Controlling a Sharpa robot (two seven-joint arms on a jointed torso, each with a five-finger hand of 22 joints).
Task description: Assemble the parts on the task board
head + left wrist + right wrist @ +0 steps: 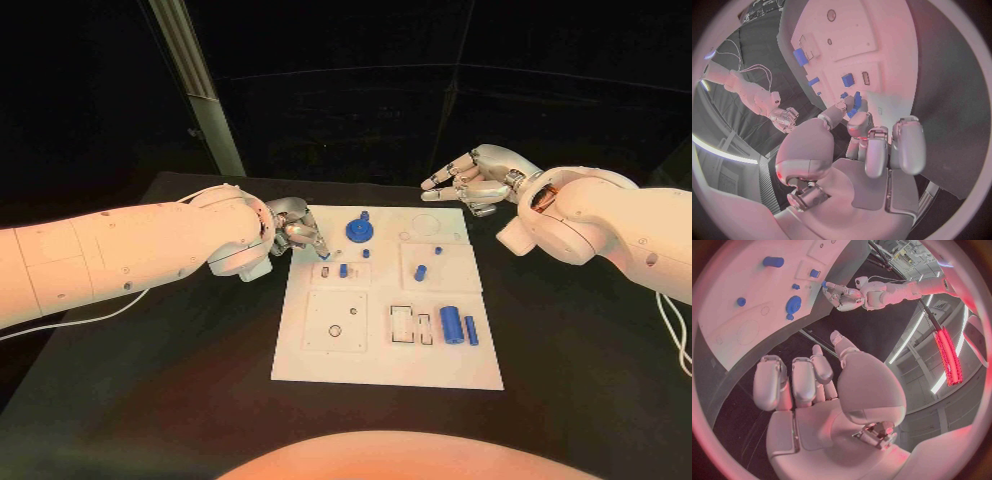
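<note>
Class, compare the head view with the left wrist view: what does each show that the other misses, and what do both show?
Head view only: the whole task board lying flat, with two long blue cylinders near its close right corner.

Left wrist view only: the left robot hand from behind, its palm bare and its fingertips pinching a small blue part.

Both: the right robot hand, raised off the board holding nothing, and the blue parts.
</note>
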